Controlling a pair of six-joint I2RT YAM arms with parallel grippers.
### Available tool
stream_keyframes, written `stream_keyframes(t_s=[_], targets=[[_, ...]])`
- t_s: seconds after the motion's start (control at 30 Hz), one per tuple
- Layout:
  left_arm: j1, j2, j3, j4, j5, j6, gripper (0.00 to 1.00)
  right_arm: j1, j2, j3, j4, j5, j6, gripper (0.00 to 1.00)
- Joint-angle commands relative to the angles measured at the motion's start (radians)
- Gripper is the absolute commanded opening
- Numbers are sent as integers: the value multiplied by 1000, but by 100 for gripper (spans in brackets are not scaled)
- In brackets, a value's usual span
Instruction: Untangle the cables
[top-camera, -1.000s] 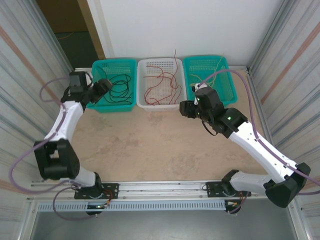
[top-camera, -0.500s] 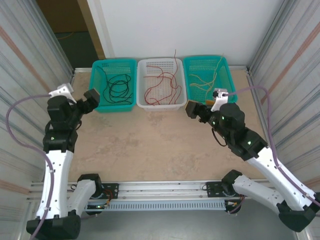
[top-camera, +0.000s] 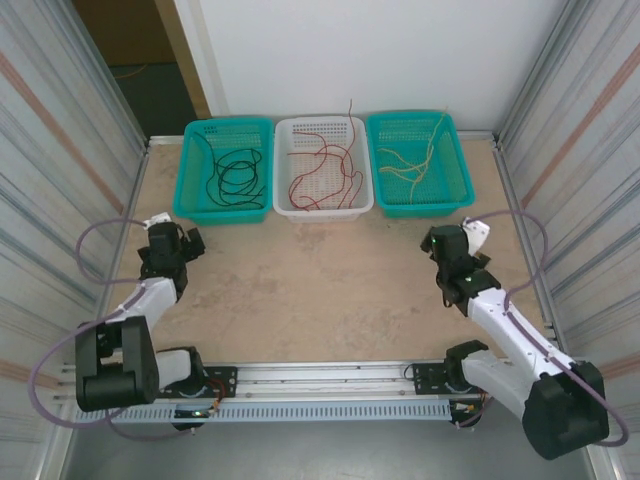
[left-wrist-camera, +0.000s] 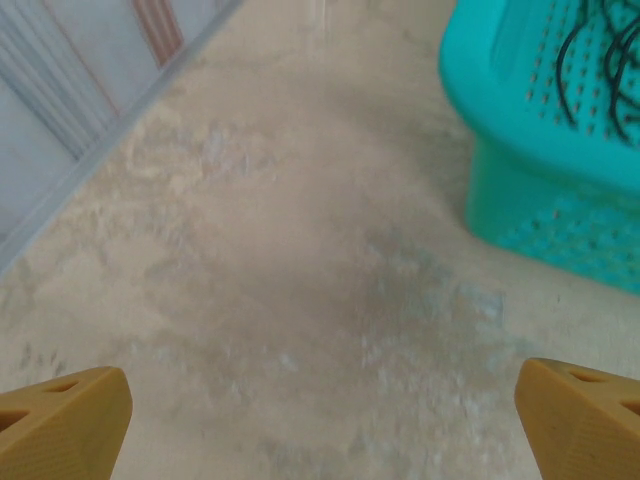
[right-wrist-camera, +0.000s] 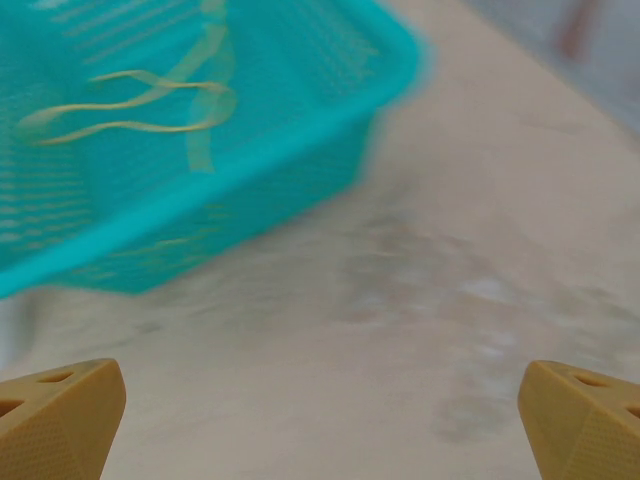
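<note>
The cables lie sorted in three baskets at the table's far edge. Black cables (top-camera: 238, 178) fill the left teal basket (top-camera: 197, 205) and red cables (top-camera: 322, 170) the white middle basket (top-camera: 323, 208). Yellowish-tan cables (top-camera: 412, 160) rest in the right teal basket (top-camera: 455, 195). My left gripper (top-camera: 186, 245) sits low at the left, open, with bare table between its orange fingertips (left-wrist-camera: 60, 420). My right gripper (top-camera: 437, 243) is low at the right, open and empty, fingertips (right-wrist-camera: 580, 420) wide apart. The tan cables (right-wrist-camera: 150, 100) and black cables (left-wrist-camera: 590, 50) also appear in the wrist views.
Corrugated metal walls (top-camera: 60, 150) close in both sides of the beige table (top-camera: 310, 280). Purple-grey hoses (top-camera: 515, 225) loop beside each arm. A metal rail (top-camera: 320, 375) runs along the near edge by the arm bases.
Both arms have drawn back from the baskets and folded down toward the near corners. The grippers now sit low over the table, well away from the cables.
</note>
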Motion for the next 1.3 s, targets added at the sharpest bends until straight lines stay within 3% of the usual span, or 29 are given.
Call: stream_keyframes(t_s=[0.0, 0.1, 0.2, 0.27, 0.37, 0.47, 0.53, 0.57, 0.6, 0.67, 0.7, 0.77, 0.83, 0.87, 0.9, 0.93, 1.0, 1.07, 1.27], targets=[[2, 78, -12, 260, 88, 114, 99, -37, 22, -18, 103, 203, 34, 99], [-3, 132, 41, 207, 168, 147, 99, -93, 85, 0, 146, 199, 20, 99], [-29, 119, 45, 173, 141, 91, 99, -98, 141, 2, 268, 234, -90, 99], [-33, 112, 14, 225, 150, 32, 99, -106, 184, -8, 353, 262, -166, 99], [-56, 159, -38, 411, 213, 93, 99, -157, 260, -56, 511, 241, -241, 99], [-96, 188, -30, 420, 239, 151, 99, -215, 332, -142, 764, 123, -323, 100], [-139, 289, -109, 694, 154, 188, 99, -228, 340, -180, 881, -3, -383, 99], [-144, 304, -127, 744, 126, 187, 99, -236, 361, -206, 972, -51, -413, 99], [-138, 257, -109, 621, 139, 160, 99, -241, 390, -221, 1046, -93, -440, 99], [-131, 283, -106, 672, 124, 159, 99, -273, 481, -240, 1194, -191, -465, 99], [-131, 285, -94, 645, 129, 159, 99, -275, 502, -224, 1210, -263, -495, 99], [-131, 268, -65, 560, 147, 156, 99, -277, 519, -165, 1078, -412, -534, 99], [-133, 284, -69, 592, 140, 163, 99, -270, 665, -141, 1252, -450, -599, 99], [-133, 270, -60, 547, 145, 157, 99, -288, 597, -111, 1073, -480, -567, 99], [-133, 270, -61, 556, 149, 157, 99, -324, 599, -109, 1039, -512, -529, 99], [-133, 278, -63, 571, 144, 161, 99, -328, 633, -129, 1150, -513, -529, 99], [-133, 267, -60, 547, 148, 157, 99, -322, 594, -97, 1018, -504, -522, 99], [-140, 272, -59, 553, 135, 165, 99, -304, 615, -108, 1093, -475, -543, 99], [-161, 272, -55, 547, 103, 181, 99, -297, 606, -104, 1060, -461, -543, 99]])
